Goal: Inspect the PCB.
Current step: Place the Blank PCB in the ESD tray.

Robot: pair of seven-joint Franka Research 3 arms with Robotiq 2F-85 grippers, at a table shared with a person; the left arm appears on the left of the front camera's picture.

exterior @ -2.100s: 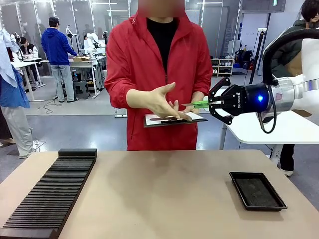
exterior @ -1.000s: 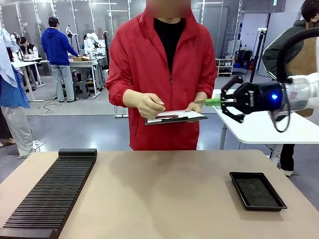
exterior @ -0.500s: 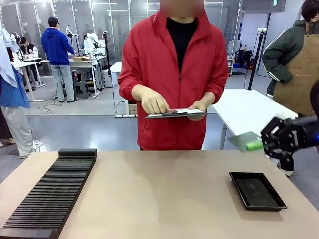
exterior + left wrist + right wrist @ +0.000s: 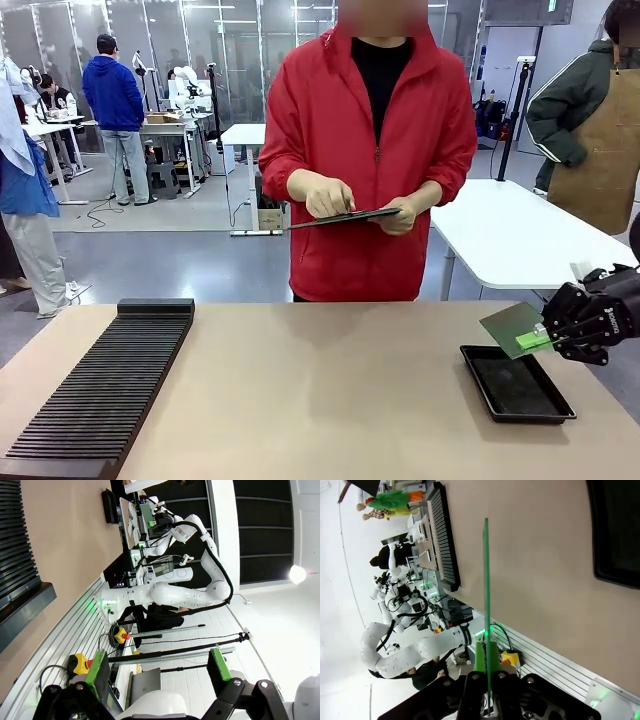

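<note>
1. Tan table [image 4: 330, 390]: ribbed black rack [image 4: 100, 385] at the left, shallow black tray [image 4: 515, 382] at the right.
2. Right gripper [image 4: 548, 335] pinches the PCB [image 4: 510, 328] by its bright green edge; the board is tilted, hanging over the tray's far edge.
3. Left gripper [image 4: 159, 672]: fingers wide apart, holding nothing.
4. Beyond the table, a person in a red jacket holds a dark clipboard [image 4: 345, 216].

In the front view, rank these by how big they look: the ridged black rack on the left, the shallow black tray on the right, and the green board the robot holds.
1. Long ridged black slotted rack, clearly largest.
2. Shallow black rectangular tray.
3. Thin pale-green PCB, smallest as seen; it is tilted, so its true face may be larger than it appears.
</note>
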